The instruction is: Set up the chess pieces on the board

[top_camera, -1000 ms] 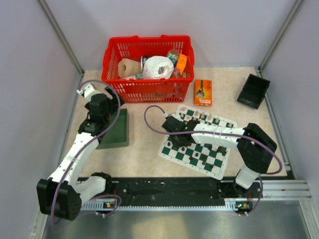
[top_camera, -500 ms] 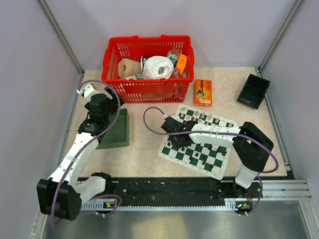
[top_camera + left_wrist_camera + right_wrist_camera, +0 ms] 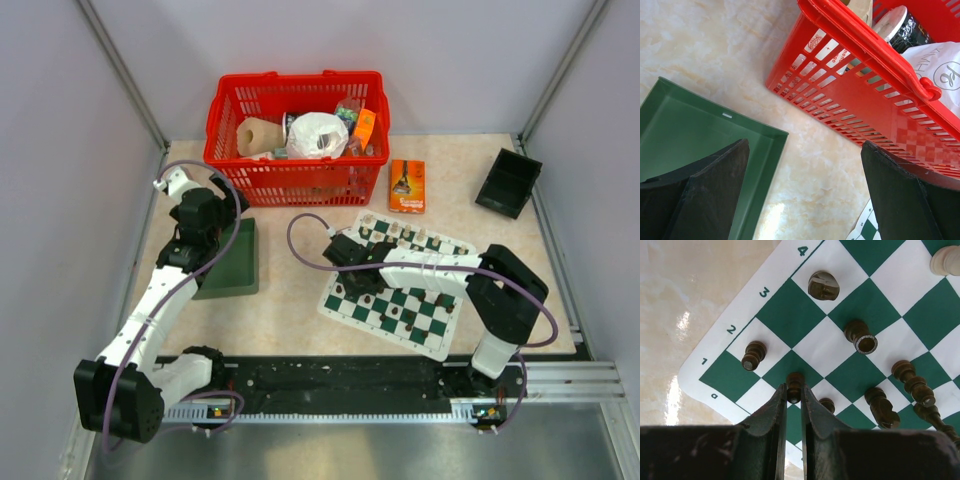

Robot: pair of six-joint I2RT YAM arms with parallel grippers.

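— Brown pawn (image 3: pixel 795 381) pinched in right gripper (image 3: pixel 794 390), fingers pressed on both its sides, upright, close to the near left corner of the board (image 3: pixel 790 315). Can't tell if its base touches the mat
— Agreed. Rest of the board?
— More dark chess pieces (image 3: pixel 861 337) around it: one pawn standing just left of the held one, a few upright to the right. Cream piece (image 3: pixel 944 260) farther off at the frame edge
— Left gripper (image 3: pixel 810 200)?
— Spread wide, nothing between the fingers, hanging over the corner of the green tray (image 3: pixel 690 125), well apart from the board
— Behind that?
— Red basket (image 3: pixel 295 175) holding a paper roll (image 3: pixel 260 136) and a white bag (image 3: pixel 318 135). Orange box (image 3: pixel 406 186) just beyond the board, black tray (image 3: pixel 508 183) at far right
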